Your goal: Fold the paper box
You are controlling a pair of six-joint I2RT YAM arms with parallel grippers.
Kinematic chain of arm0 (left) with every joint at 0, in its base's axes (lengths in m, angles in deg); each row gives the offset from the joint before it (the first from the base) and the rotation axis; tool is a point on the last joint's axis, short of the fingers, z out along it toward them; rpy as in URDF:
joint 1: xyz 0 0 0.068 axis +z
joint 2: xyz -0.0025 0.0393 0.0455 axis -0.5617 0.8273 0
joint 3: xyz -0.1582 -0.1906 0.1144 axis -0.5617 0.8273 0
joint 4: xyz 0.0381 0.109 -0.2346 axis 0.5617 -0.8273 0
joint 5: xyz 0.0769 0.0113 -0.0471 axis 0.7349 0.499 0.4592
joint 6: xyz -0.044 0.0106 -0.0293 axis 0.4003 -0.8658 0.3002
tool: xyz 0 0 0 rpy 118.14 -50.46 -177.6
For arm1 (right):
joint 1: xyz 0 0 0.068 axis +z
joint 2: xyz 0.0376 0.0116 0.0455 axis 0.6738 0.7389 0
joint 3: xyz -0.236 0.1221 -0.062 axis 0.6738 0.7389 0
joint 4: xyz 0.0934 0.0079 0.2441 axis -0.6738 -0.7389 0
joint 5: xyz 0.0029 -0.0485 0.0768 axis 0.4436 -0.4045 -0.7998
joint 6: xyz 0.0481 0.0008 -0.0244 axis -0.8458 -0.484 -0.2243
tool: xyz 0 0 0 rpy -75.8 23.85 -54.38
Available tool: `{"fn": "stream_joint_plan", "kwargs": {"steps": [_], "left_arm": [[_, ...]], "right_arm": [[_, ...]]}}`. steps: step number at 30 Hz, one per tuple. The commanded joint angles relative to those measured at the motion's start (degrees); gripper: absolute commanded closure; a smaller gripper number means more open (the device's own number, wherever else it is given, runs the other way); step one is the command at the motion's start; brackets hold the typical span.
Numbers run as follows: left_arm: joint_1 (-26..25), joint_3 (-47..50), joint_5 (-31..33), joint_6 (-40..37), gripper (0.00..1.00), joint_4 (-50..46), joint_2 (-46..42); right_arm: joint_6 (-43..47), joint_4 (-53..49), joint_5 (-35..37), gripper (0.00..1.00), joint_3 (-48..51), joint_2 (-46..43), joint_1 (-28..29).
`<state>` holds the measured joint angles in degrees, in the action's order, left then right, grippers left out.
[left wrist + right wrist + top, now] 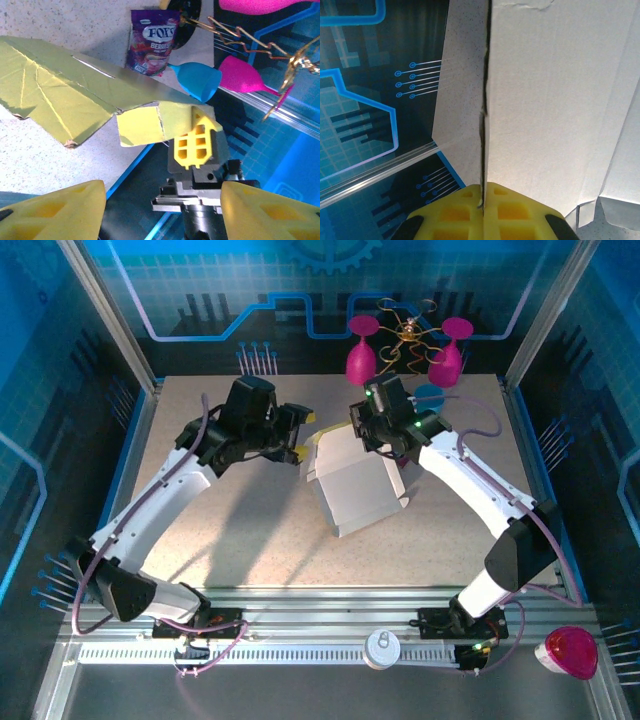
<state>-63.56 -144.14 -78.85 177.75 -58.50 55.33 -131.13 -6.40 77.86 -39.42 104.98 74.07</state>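
Yellow paper box (355,490), edge pinched in right jaws, left jaws parted alongside

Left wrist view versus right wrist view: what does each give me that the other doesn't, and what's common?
Left wrist: a crinkly purple snack packet, a blue plastic cup, a pink goblet, and the left gripper open, holding nothing. Right wrist: a close-up of the pale face of the yellow cardboard paper box. Both: that paper box, with the right gripper shut on its edge.
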Motion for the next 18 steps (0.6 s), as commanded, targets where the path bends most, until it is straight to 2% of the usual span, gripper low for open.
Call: {"fn": "stream_joint_plan", "kwargs": {"steps": [1,5,18], "left_arm": [[0.6,-1.1,-0.3,-1.3,0.42,2.4,0.7],[0.0,-5.0,-1.2,-3.0,0.45,1.0,4.4],[-0.8,-8.3,-2.4,-4.6,0.47,-0.2,9.9]], "right_arm": [[-0.4,1.0,-0.2,1.0,0.3,-1.5,-0.1],[-0.5,1.1,-0.1,1.0,0.4,-1.5,0.0],[-1.2,2.0,-0.5,1.0,0.7,-1.6,0.0]]}}
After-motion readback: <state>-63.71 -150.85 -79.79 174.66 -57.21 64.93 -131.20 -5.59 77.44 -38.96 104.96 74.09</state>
